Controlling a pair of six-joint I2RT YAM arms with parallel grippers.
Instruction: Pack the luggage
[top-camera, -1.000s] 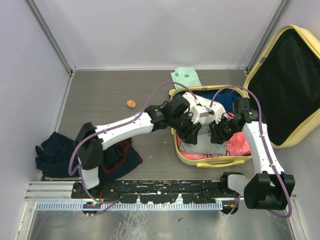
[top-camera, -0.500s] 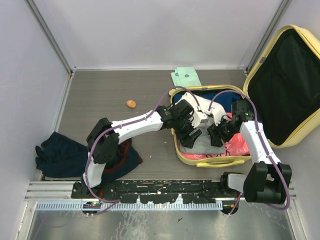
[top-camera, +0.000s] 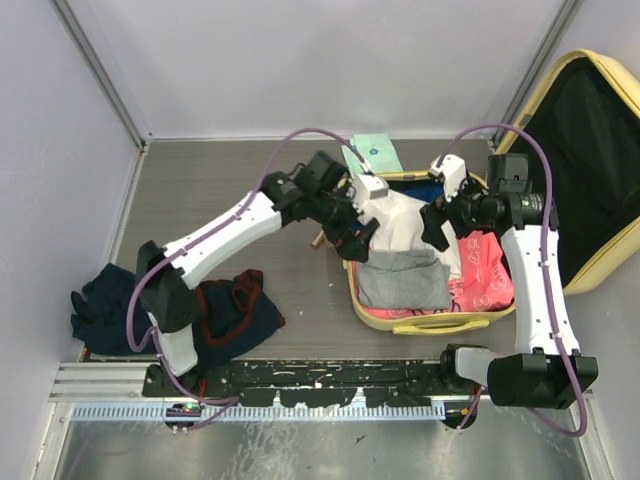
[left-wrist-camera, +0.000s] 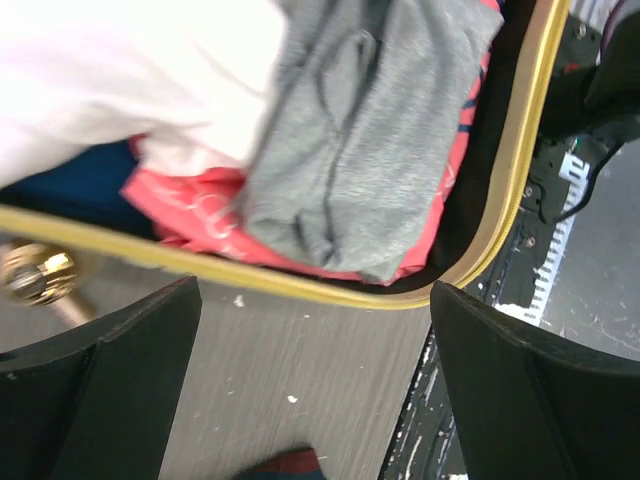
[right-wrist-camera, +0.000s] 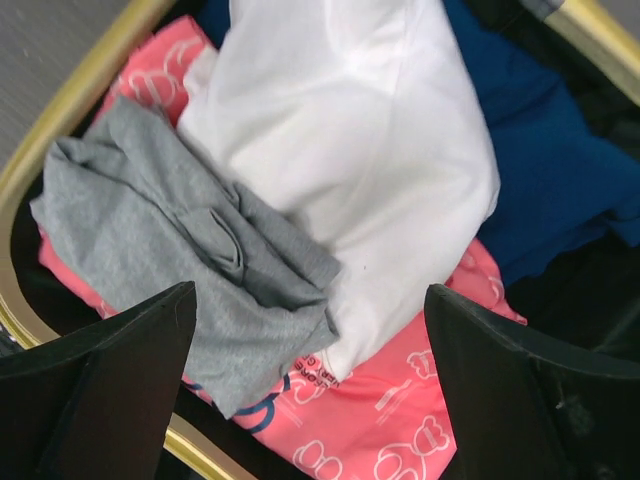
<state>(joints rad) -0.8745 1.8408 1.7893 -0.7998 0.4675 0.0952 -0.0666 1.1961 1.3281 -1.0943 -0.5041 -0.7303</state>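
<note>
- Your left claw (left-wrist-camera: 315, 300) is spread wide with nothing between its fingers. It hangs over the near-left rim of the luggage (top-camera: 420, 322).
- Your right claw (right-wrist-camera: 308, 300) is just as wide open and also empty, poised over the middle of the packed clothes.
- Directly beneath the two claws, a white garment (right-wrist-camera: 350, 130) lies across a blue garment (right-wrist-camera: 560, 190). A folded grey garment (right-wrist-camera: 170, 240) sits beside the white one, and both rest on a pink printed item (right-wrist-camera: 400, 400).
- The luggage lies open on the right of the surface (top-camera: 220, 180), with its lid (top-camera: 590, 150) propped up to the right.
- I judge you are between items: one load is in and neither claw is carrying anything.
- The dark clothes (top-camera: 120, 305) heaped on the surface by the left arm's base look like the next load. Fetching them calls for swinging the left arm well away from the case and down onto the heap.
- Only the top view shows most of that heap, the lid and a green packet (top-camera: 372, 152) just beyond the case.
- Only the left wrist view shows a small shiny gold object (left-wrist-camera: 35, 275) just outside the rim. I cannot tell what it is.
- The right wrist view shows the grey garment's folds and the print on the pink item clearly.
</note>
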